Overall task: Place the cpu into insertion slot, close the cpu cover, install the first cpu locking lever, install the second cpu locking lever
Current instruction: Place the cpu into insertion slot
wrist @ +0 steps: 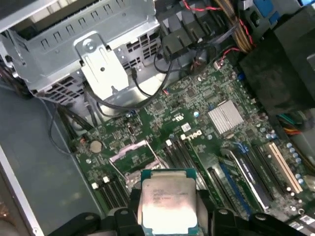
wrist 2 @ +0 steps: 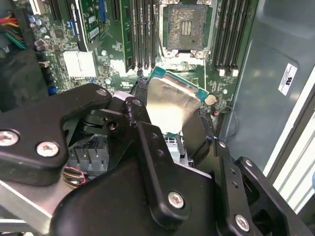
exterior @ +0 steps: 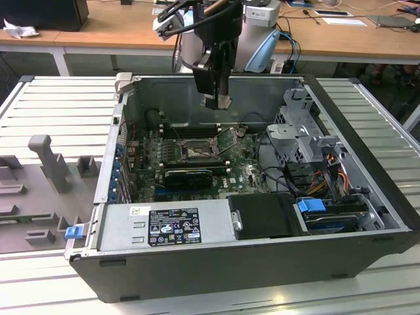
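Arm comes down from above into the open computer case (exterior: 367, 197), wrist close to vertical, gripper (exterior: 218, 100) pointing down and hanging above the insertion slot (exterior: 195, 152), well apart from it. Fingers (wrist 2: 142, 132) clamped on the cpu (wrist: 166, 201) at two opposite edges, its silvery top showing in both wrist views. Cpu is held in the air above the insertion slot, not touching it. Insertion slot lies uncovered on the green motherboard (exterior: 244, 174), contact field exposed, black memory slots (wrist 2: 141, 34) just beside it on both sides

black gripper (wrist 2: 172, 115), silver screws (wrist 2: 175, 199)
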Robot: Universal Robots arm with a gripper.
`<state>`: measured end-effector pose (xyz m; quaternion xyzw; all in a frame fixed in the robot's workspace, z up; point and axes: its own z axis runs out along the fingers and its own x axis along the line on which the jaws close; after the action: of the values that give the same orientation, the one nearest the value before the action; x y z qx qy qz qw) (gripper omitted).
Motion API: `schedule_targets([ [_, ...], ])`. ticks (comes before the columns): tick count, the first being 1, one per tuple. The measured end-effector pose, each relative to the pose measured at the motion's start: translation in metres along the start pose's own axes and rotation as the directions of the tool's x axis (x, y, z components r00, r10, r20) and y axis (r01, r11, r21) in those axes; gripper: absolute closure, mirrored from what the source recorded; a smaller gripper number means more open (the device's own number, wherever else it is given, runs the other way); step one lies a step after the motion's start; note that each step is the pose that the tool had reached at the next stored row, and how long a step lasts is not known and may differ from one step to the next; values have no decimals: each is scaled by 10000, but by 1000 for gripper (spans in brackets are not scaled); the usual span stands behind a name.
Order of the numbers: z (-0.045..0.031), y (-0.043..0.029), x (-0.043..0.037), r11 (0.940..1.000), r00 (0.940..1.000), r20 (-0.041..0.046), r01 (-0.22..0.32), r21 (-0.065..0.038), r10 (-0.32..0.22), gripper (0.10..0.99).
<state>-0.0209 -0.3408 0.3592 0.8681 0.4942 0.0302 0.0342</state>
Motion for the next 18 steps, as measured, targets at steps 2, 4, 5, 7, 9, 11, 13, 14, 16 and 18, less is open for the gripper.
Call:
schedule_targets([
  [2, 1, 0, 0, 9999, 9999, 12, -137, -3, 137, 557],
  [4, 5, -1, 0, 9996, 9996, 23, -279, -5, 279, 557],
  [5, 7, -1, 1, 9990, 9990, 39, -437, -9, 437, 557],
  [7, 18, -5, 0, 9987, 9987, 46, -516, -12, 516, 557],
  [9, 25, -6, -1, 9994, 9994, 33, -337, -8, 337, 557],
  [11, 37, -8, -1, 9999, 9999, -14, 168, 2, -168, 557],
  [13, 57, -9, -1, 9947, 9947, -92, 1024, 14, -1023, 557],
  [14, 61, -10, -2, 9928, 9927, -108, 1202, 15, -1202, 557],
  [16, 70, -10, -2, 9860, 9859, -150, 1667, 18, -1667, 557],
  [18, 79, -14, -3, 9820, 9819, -160, 1889, 15, -1889, 557],
])
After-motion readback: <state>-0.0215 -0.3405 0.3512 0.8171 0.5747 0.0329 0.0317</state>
